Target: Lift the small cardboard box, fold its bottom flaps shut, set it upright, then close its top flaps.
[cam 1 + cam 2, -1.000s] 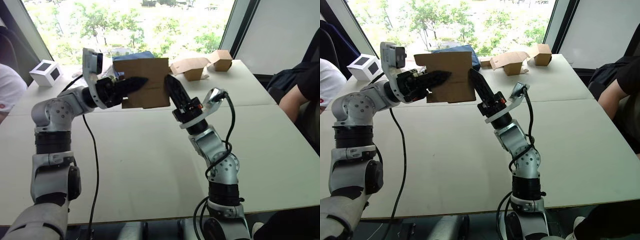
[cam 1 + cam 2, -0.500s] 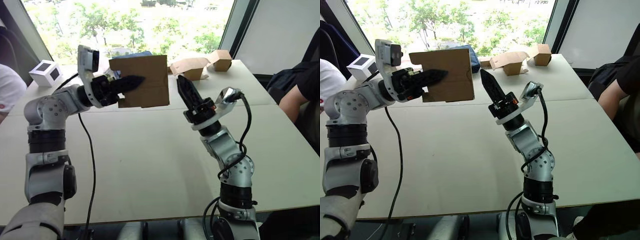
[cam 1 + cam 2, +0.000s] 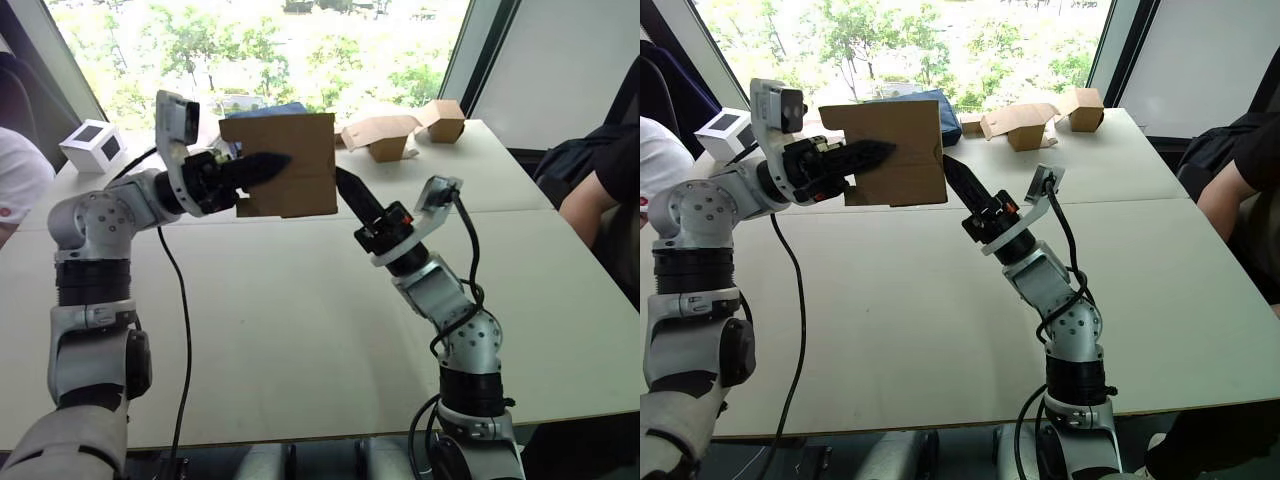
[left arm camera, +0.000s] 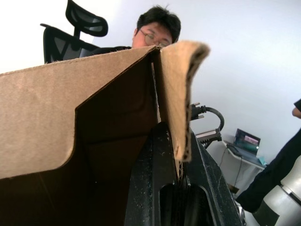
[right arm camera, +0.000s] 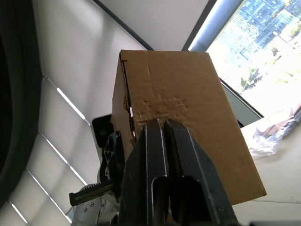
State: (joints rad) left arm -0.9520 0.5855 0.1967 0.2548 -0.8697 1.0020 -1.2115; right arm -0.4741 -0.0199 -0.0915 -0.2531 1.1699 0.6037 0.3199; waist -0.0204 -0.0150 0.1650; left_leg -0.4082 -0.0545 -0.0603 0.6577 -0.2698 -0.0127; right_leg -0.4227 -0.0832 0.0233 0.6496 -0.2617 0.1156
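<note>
Above the table [image 3: 300, 300], your left gripper [image 3: 262, 166] still pinches a wall of the small cardboard box [image 3: 292, 165], holding it aloft. Your right gripper [image 3: 345, 190], fingers pressed together, has swung back to its lower right edge, ready to push the bottom flaps shut.

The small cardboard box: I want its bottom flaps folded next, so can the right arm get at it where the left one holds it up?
Probably yes. The small cardboard box hangs above the table in the left gripper, and the right gripper, fingers together, points at its lower right edge with nothing between them.
</note>
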